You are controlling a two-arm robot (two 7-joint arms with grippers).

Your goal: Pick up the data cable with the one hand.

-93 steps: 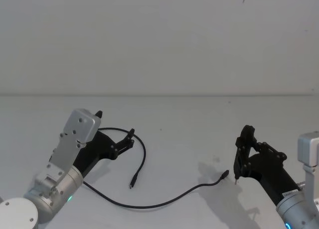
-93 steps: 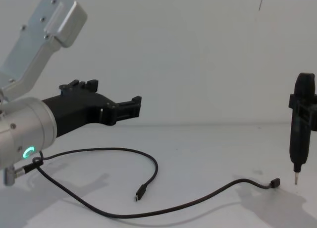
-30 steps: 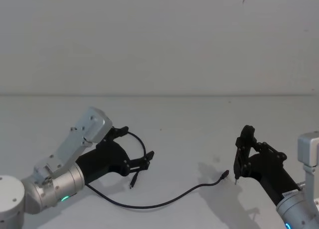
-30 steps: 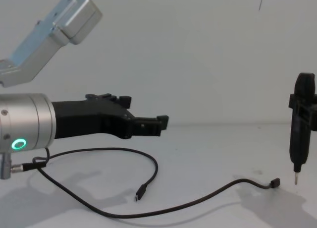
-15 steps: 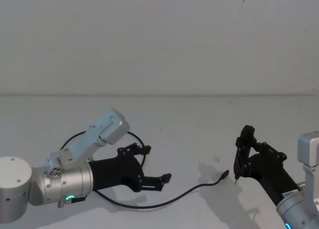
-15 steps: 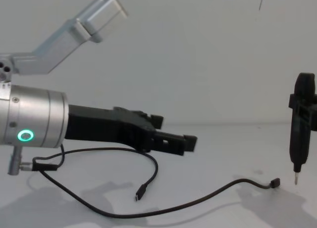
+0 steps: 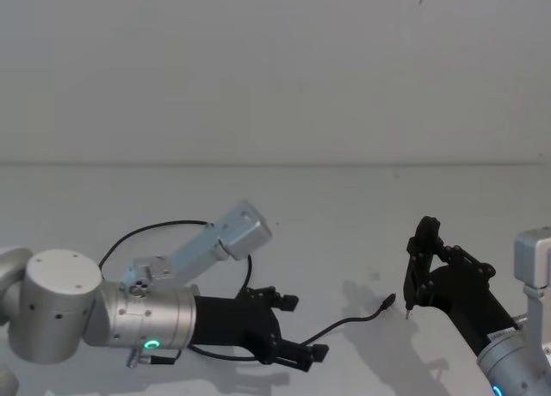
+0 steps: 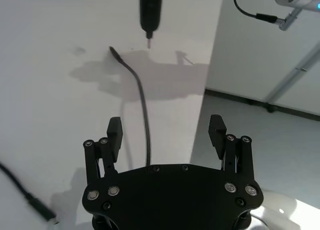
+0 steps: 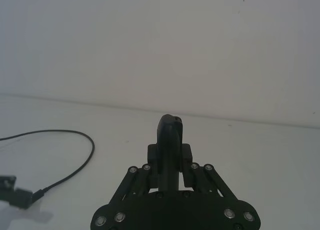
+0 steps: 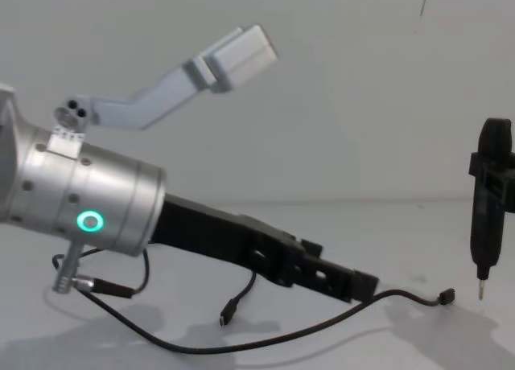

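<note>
Currently left gripper [image 8: 166,125], jaws spread above cable [image 8: 141,97]: best lowered squarely, it centred, then closed; right gripper [image 7: 411,303] parked, jaws closed around a black screwdriver-like tool.

The left gripper [image 7: 302,329] hides a middle stretch of the data cable [image 7: 355,318]; the right arm [image 7: 516,349] is cropped at 4 o'clock.

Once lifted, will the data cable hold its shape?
Probably not: the data cable lies in loose curves, so its ends would likely sag. It looks thin and light, so it could slip from the open left gripper unless pinched squarely.
</note>
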